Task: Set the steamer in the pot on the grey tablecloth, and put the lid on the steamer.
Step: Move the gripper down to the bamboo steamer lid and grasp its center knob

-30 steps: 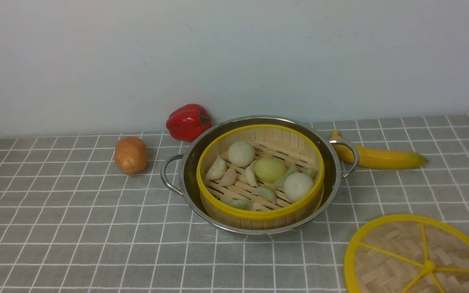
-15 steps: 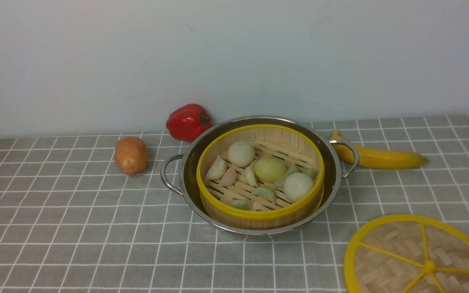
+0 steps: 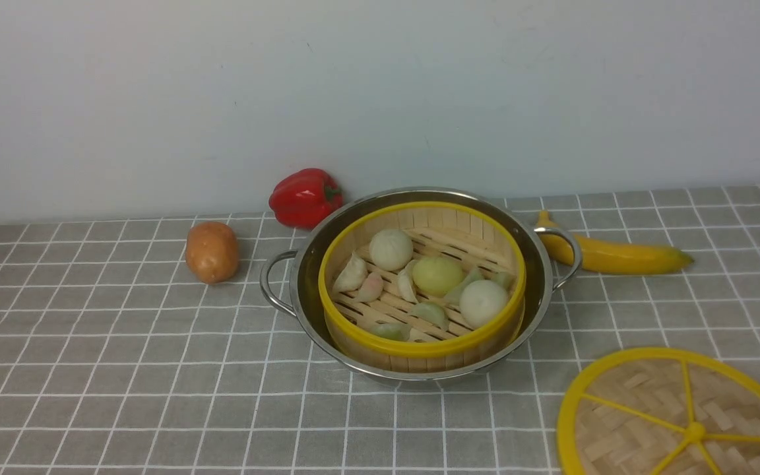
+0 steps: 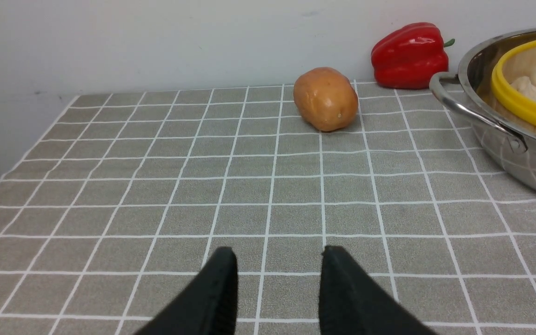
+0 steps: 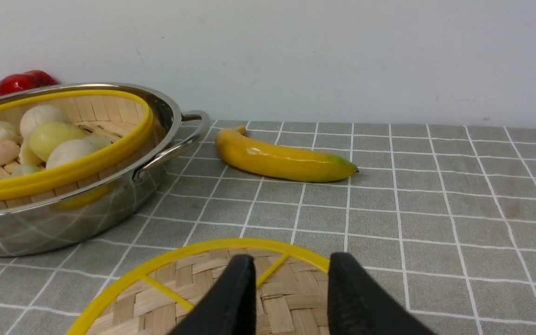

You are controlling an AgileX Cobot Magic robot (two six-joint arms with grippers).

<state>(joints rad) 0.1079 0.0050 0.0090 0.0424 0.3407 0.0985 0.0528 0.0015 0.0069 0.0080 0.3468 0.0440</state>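
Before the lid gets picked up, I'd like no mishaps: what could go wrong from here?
The lid lies flat on the grey tablecloth, so the right gripper might snag cloth or slip off its rim. The banana lies close by the pot; a wide swing might knock it.

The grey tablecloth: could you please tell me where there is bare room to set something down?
The widest bare stretch of grey tablecloth lies left of the pot, nearer than the potato. A smaller patch lies between the banana and the lid. It is crowded behind the pot, by the red pepper.
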